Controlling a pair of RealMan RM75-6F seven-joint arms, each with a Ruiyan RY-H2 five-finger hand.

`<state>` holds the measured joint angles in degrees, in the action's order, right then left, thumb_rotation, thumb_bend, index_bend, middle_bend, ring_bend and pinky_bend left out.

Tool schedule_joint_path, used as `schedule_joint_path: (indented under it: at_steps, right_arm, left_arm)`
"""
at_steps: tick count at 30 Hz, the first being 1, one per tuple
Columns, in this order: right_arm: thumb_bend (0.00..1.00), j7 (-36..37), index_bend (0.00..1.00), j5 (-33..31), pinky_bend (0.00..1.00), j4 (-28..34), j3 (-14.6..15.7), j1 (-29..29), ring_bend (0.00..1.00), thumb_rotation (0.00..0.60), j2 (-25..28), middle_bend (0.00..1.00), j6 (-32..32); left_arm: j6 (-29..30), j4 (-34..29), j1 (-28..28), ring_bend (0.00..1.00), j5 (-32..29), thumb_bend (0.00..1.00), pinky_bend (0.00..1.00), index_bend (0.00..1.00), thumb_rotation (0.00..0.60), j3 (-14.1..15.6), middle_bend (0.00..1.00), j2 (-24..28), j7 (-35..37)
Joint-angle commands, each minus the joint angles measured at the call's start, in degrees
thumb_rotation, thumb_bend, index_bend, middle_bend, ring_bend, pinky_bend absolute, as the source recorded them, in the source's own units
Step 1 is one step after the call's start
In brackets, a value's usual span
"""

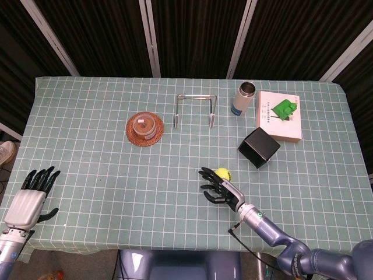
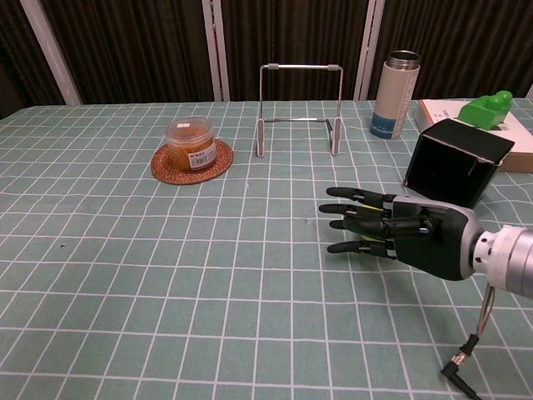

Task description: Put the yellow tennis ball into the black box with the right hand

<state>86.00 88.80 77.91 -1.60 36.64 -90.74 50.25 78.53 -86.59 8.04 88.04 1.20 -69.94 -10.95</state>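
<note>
The yellow tennis ball [image 1: 222, 173] lies on the green checked tablecloth, left of and nearer than the black box [image 1: 259, 147]. My right hand [image 1: 219, 189] is beside the ball on its near side, fingers spread and pointing left; it holds nothing. In the chest view the right hand [image 2: 400, 234] hides almost all of the ball, and the black box [image 2: 454, 165] stands behind it with its opening turned toward the hand. My left hand [image 1: 27, 200] rests open at the table's near left corner, out of the chest view.
An orange jar [image 1: 143, 126] sits on a woven coaster at centre left. A wire rack [image 1: 196, 108] stands at the back centre, a steel bottle [image 1: 243, 98] to its right. A white box with a green object [image 1: 280, 114] lies behind the black box.
</note>
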Motion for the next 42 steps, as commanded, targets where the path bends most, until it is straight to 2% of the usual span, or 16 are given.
schedule_joint_path:
  at_steps: [1, 6, 17, 32, 42]
  right_arm:
    - [0.52, 0.80, 0.00, 0.16, 0.15, -1.43, 0.25, 0.47, 0.00, 0.600, 0.20, 0.06, -0.54]
    - [0.52, 1.72, 0.00, 0.64, 0.19, -3.19, 1.14, 0.99, 0.00, 0.600, 1.03, 0.06, -1.38]
    - [0.52, 6.52, 0.00, 4.32, 0.19, -8.23, 4.19, 3.68, 0.00, 0.600, 3.71, 0.06, -3.02]
    - [0.52, 7.19, 0.00, 5.89, 0.19, -8.56, 6.45, 4.94, 0.00, 0.600, 7.16, 0.06, -1.85]
    - [0.52, 7.67, 0.00, 9.14, 0.19, -15.96, 8.37, 7.54, 0.00, 0.600, 5.81, 0.06, -1.41]
  left_arm:
    - [-0.07, 0.02, 0.02, 0.03, -0.14, 0.15, 0.02, 0.00, 0.600, -0.02, 0.00, -0.04, -0.07]
    - [-0.41, 0.05, 0.18, 0.03, -0.52, 0.14, 0.02, 0.00, 0.600, -0.09, 0.00, -0.20, -0.41]
    - [-1.25, -0.28, 0.71, 0.03, -1.07, 0.15, 0.02, 0.00, 0.600, -0.18, 0.00, -0.71, -1.87]
    - [-0.83, -0.66, 0.61, 0.03, -0.83, 0.15, 0.02, 0.00, 0.600, 0.19, 0.00, -0.57, -1.96]
    - [-2.17, -0.45, 1.13, 0.03, -1.55, 0.15, 0.02, 0.00, 0.600, 0.21, 0.00, -0.81, -1.92]
